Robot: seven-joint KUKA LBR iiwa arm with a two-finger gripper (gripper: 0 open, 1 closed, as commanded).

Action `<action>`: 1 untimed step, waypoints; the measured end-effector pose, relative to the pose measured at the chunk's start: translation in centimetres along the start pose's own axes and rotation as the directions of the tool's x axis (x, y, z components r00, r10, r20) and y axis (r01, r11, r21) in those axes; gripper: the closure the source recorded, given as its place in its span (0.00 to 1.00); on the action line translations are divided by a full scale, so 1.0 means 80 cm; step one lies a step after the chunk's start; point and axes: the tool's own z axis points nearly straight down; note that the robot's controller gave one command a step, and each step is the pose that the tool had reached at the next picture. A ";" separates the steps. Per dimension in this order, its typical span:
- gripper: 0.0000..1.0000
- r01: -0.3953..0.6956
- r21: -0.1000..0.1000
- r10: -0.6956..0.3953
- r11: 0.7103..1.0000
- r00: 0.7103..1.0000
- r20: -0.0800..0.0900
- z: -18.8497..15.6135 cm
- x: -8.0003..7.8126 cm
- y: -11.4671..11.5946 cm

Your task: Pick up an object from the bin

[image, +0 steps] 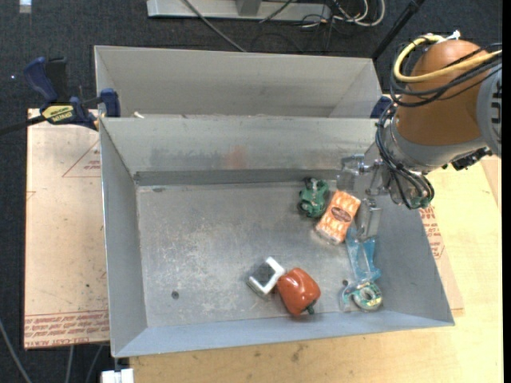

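Observation:
My gripper point(369, 199) hangs over the right side of the bin, just right of an orange pack that lies tilted on the floor. A small green toy point(314, 198) sits against the pack's upper left. Directly below the gripper lies a clear blue plastic tool point(363, 268), its round end toward the bin's front right corner. The view shows nothing held in the gripper.
A red rounded object point(299, 290) and a white and grey block point(265, 277) lie together near the front wall, left of the blue tool. The arm with its orange cover and cables hangs over the bin's right rim.

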 end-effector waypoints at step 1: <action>0.00 0.132 0.000 -0.132 0.991 0.991 0.004 0.057 -0.016 -0.023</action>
